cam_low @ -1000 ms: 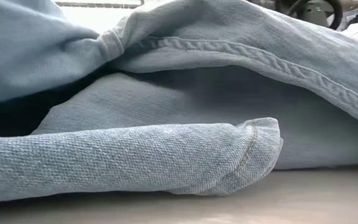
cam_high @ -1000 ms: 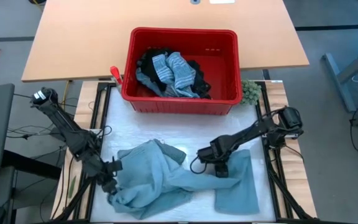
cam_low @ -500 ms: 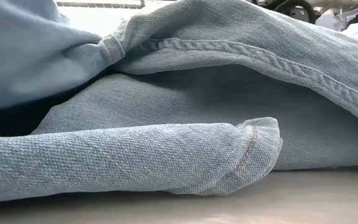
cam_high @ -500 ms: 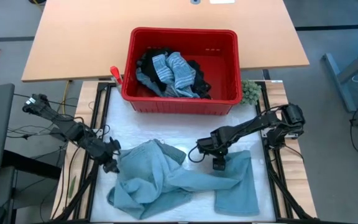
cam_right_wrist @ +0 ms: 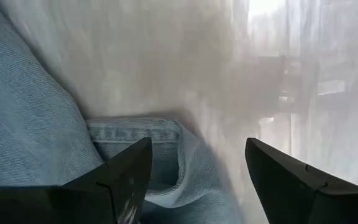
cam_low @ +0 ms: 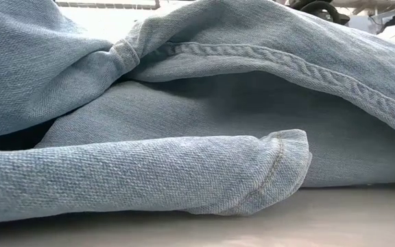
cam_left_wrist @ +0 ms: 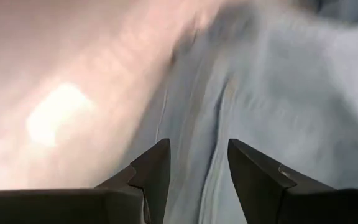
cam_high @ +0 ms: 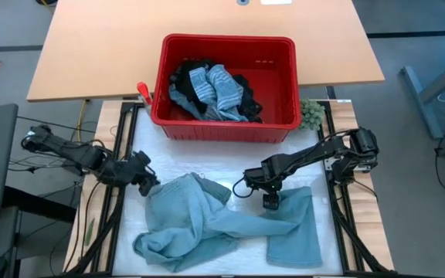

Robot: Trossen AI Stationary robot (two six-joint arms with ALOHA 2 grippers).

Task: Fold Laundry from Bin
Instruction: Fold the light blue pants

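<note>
Denim (cam_high: 207,224), rumpled, thick stitched hems

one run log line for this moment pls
left claw: open, at jeans left edge | right claw: open, over jeans | bin: laundry inside

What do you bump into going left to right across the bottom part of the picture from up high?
Left claw → crumpled light blue jeans → right claw, both claws open.
</note>
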